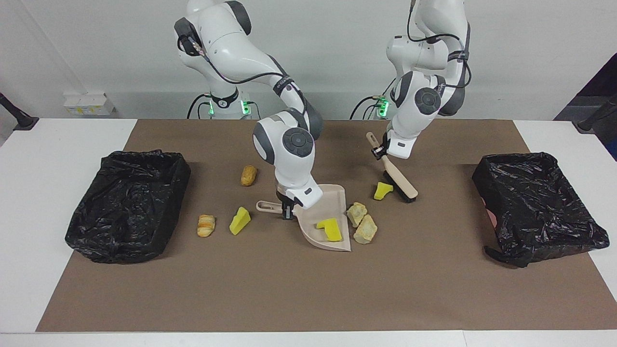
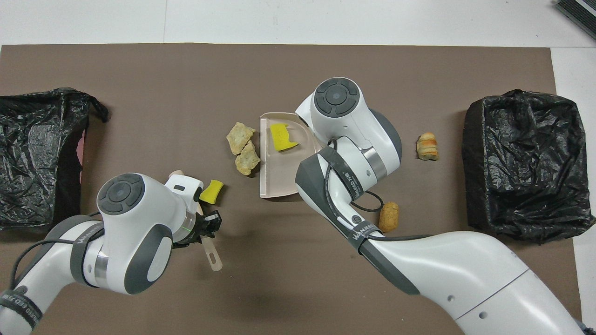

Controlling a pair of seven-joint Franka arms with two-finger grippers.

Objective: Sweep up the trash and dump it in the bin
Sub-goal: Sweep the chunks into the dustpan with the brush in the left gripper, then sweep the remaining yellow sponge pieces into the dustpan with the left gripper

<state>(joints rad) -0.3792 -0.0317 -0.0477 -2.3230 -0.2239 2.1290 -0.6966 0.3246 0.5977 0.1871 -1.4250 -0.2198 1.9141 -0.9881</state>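
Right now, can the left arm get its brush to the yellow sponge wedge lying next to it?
Probably yes. The left gripper holds the brush, whose bristles sit right beside the yellow sponge wedge, on the side away from the dustpan. Nothing lies between them, so a sweep toward the pan looks open.

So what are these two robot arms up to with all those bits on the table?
They are sweeping scraps into a dustpan. The right gripper holds the dustpan by its handle, flat on the brown mat, with one yellow sponge wedge already in it. The left gripper holds a hand brush, its bristles down beside another yellow wedge. Two beige chunks lie at the pan's open edge. Other scraps lie loose, and a black-lined bin sits at each end.
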